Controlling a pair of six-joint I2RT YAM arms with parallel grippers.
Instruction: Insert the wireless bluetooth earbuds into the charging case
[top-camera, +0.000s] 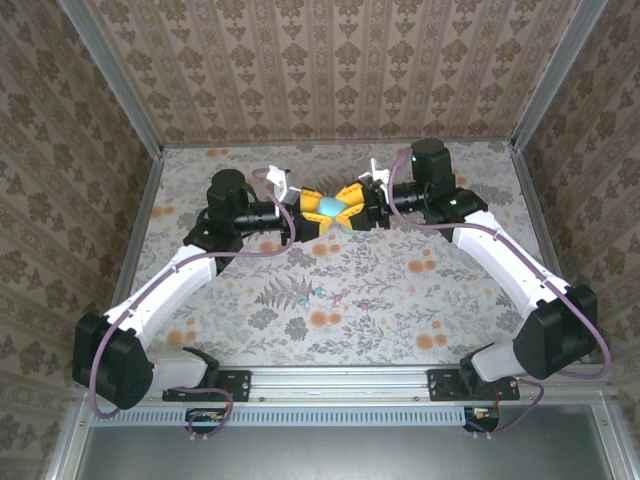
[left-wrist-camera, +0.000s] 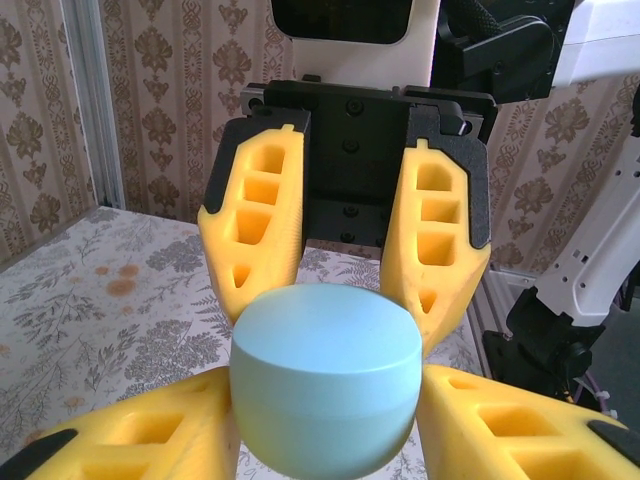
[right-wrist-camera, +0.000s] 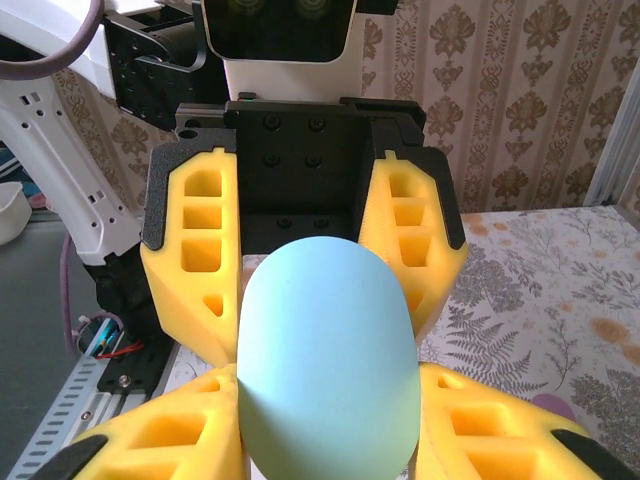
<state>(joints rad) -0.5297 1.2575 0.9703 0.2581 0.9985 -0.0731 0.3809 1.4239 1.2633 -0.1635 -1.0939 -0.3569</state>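
Observation:
A pale blue egg-shaped charging case (top-camera: 330, 208) hangs closed above the back middle of the table, held from both sides. My left gripper (top-camera: 312, 215) comes in from the left, and in the left wrist view its yellow fingers (left-wrist-camera: 150, 440) press both flanks of the case (left-wrist-camera: 325, 385). Opposite it, my right gripper (top-camera: 350, 212) is shut on the case (right-wrist-camera: 328, 370), which stands tall between its fingers (right-wrist-camera: 480, 430). Tiny pastel earbuds (top-camera: 325, 293) lie on the floral table nearer the arms, with another (top-camera: 367, 302) just to the right.
The floral table mat (top-camera: 450, 300) is walled by patterned panels at the back and both sides. Orange flower prints dot the mat. A metal rail (top-camera: 330, 380) with the arm bases runs along the near edge.

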